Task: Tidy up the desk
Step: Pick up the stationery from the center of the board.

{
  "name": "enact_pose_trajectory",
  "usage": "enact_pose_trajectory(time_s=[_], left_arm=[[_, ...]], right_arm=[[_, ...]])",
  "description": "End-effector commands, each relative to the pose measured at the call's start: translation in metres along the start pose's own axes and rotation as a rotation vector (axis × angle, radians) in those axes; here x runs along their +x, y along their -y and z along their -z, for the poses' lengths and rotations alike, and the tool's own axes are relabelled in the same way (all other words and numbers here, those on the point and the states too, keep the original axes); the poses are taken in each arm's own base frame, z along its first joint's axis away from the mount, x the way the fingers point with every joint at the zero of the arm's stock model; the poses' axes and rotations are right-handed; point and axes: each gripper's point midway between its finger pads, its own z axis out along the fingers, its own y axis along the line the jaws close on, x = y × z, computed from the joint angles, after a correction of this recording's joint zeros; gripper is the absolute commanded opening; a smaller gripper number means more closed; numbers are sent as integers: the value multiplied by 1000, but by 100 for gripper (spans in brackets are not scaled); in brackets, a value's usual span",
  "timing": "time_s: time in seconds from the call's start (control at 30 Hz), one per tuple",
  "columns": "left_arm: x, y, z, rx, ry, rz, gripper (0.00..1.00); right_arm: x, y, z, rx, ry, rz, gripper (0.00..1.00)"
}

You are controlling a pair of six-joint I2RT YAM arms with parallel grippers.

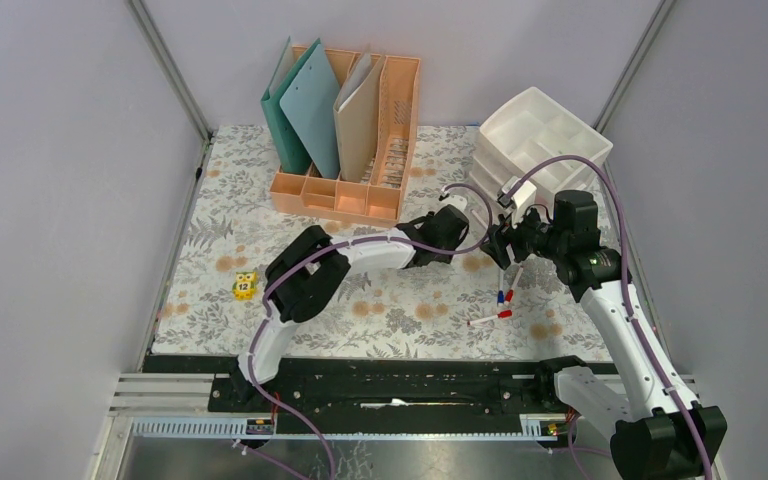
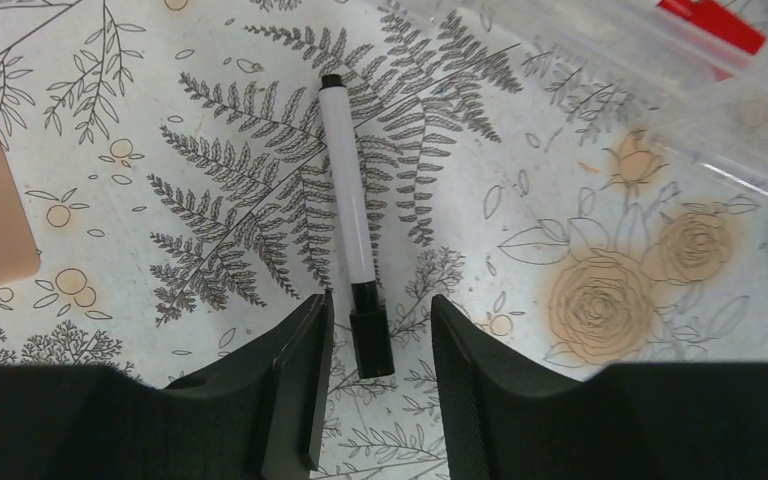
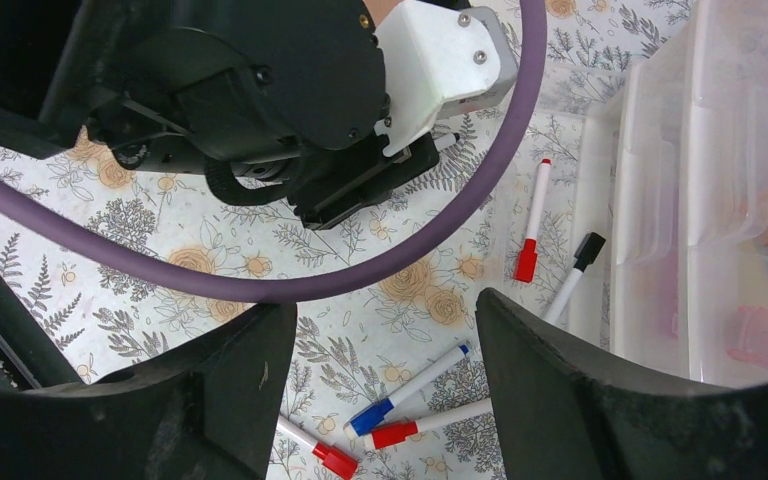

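desk (image 1: 210, 230) lay flat ahead of both bases, long axis left-right; its cloth looked soft, likely to bunch. black marker (image 2: 345, 170) on it seemed light, stiff, slick, best pinched mid-barrel. its cap pointed at left gripper (image 2: 376, 315), whose jaws straddled the cap, not touching. right gripper (image 3: 385, 340) released, empty.

Peach file rack (image 1: 335, 195) (teal and tan folders (image 1: 310, 110) inside) at the desk's (image 1: 400, 315) far edge; white drawer unit (image 1: 545, 125) at the far right corner; yellow owl figure (image 1: 245, 286) near the left edge; loose markers (image 1: 490, 318) toward the right.
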Motion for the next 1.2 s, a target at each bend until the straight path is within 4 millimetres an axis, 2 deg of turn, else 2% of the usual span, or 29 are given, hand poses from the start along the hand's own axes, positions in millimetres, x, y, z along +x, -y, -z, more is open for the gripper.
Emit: enact_pose_trajectory(time_s=[0.0,0.17,0.37,0.53,0.63,0.77,0.87,1.13,1.17], left_arm=[[-8,-3,-4,-16,-6,-8,44],[-3,-6,-7,-22,-26,-12,42],[3,-9,-7,-26,-47,-23,23],[3,-11,3,-18,-43,-19,2],[5,-16,17,-9,-19,1,0],[-6,-17,47,44,73,64,0],[-6,-15,67,109,124,111,0],[3,-7,118,324,253,249,0],[10,-8,124,350,262,262,0]], right_arm=[[-6,3,4,18,25,13,73],[-6,2,4,17,27,11,73],[-7,2,4,15,28,11,73],[-7,1,3,6,31,8,73],[-7,-1,3,-5,33,4,73],[-8,-6,2,-31,40,-6,73],[-9,-12,1,-65,49,-18,72],[-15,-46,-3,-268,91,-94,72],[-16,-50,-4,-296,95,-110,72]])
